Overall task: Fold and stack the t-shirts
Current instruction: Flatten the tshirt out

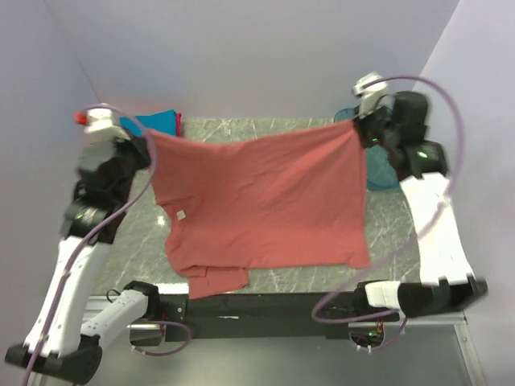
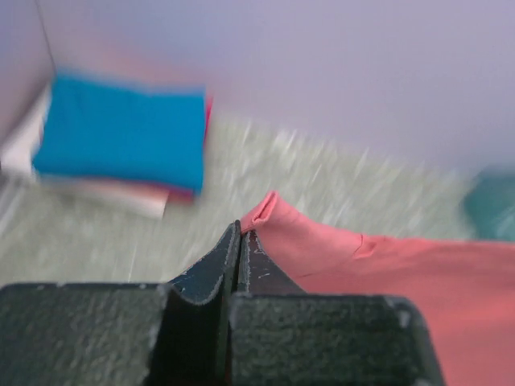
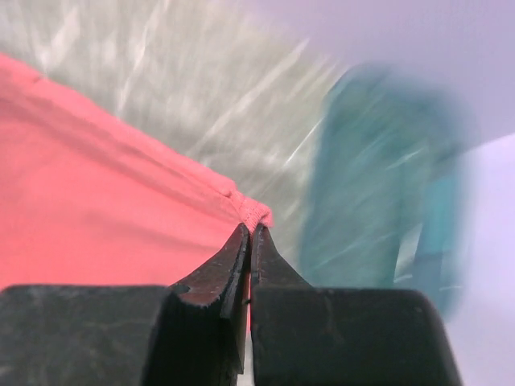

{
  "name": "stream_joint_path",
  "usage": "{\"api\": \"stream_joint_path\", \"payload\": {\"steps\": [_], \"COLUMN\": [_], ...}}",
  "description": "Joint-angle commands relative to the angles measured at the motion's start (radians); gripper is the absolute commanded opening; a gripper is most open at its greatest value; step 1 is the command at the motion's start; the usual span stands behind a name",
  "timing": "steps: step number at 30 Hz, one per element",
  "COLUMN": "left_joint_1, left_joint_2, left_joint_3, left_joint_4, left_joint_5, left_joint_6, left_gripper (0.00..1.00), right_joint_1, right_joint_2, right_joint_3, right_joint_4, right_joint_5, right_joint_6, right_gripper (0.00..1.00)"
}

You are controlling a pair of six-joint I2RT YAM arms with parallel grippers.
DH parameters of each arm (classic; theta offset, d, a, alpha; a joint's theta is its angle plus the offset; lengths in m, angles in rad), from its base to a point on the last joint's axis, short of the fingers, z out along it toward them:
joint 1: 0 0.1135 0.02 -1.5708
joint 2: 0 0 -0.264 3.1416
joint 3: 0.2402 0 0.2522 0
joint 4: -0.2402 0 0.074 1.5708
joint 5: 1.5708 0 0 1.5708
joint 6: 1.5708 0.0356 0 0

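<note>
From the top external camera, the salmon-pink t-shirt (image 1: pixel 265 201) is spread wide, held up by two corners of its far edge. That edge is pulled taut from left to right across the back of the marble-patterned table (image 1: pixel 394 225), so the cloth's long axis runs side to side. From there the shirt slopes toward the arm bases. Its near edge is by the table's front, and a sleeve-like flap hangs off the near-left corner. A small white label (image 1: pixel 181 215) shows near the left side. The left gripper (image 1: pixel 147 135) pinches the far-left corner and the right gripper (image 1: pixel 356 125) the far-right one. A folded blue t-shirt (image 1: pixel 154 123) lies in the far-left corner of the table, and a teal plastic bin (image 1: pixel 378 170) sits far right, behind the right arm.

The left wrist camera shows the fingers clamped together on a folded corner of the salmon cloth, which runs off to the right. Beyond sits the folded stack, with the blue t-shirt on top, a red t-shirt (image 2: pixel 207 121) edging out under it and a white t-shirt (image 2: pixel 121 195) at the bottom. The view is blurred.

The right wrist camera shows the jaws closed on a hemmed corner, with the shirt stretching away to the left. The teal bin is a blur just to the right.
</note>
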Motion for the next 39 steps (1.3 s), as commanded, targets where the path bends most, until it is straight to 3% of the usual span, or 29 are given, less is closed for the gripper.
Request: {"api": "stream_joint_path", "payload": {"steps": [1, 6, 10, 13, 17, 23, 30, 37, 39], "left_joint_1": [0.005, 0.005, 0.005, 0.006, 0.025, 0.028, 0.028, 0.028, 0.028], "left_joint_2": [-0.084, -0.167, -0.253, -0.236, -0.206, -0.181, -0.201, -0.164, -0.132], "left_joint_3": [0.193, 0.358, 0.402, 0.523, 0.686, 0.737, 0.515, 0.139, 0.012], "left_joint_4": [0.080, 0.212, 0.402, 0.399, 0.388, 0.390, 0.393, 0.422, 0.499], "left_joint_5": [-0.056, 0.043, 0.102, 0.129, 0.177, 0.177, 0.148, 0.136, 0.125], "left_joint_6": [-0.001, -0.036, -0.068, -0.082, -0.107, -0.127, -0.088, -0.020, -0.007], "left_gripper": [0.00, 0.00, 0.01, 0.00, 0.01, 0.01, 0.01, 0.00, 0.00], "right_joint_1": [-0.009, -0.011, -0.011, -0.011, -0.026, -0.045, -0.043, -0.043, -0.043], "right_joint_2": [-0.130, -0.233, -0.295, -0.321, -0.381, -0.413, -0.405, -0.474, -0.462], "right_joint_3": [0.208, 0.460, 0.668, 0.789, 0.817, 0.815, 0.622, -0.007, -0.197], "right_joint_4": [-0.048, -0.069, -0.068, -0.073, -0.007, 0.015, 0.029, 0.225, 0.305], "right_joint_5": [0.015, 0.038, 0.047, 0.073, 0.121, 0.172, 0.152, 0.000, -0.035], "right_joint_6": [-0.018, 0.026, 0.082, 0.103, 0.097, 0.062, 0.039, 0.060, 0.062], "right_gripper": [0.00, 0.00, 0.00, 0.00, 0.00, 0.00, 0.00, 0.00, 0.00]}}
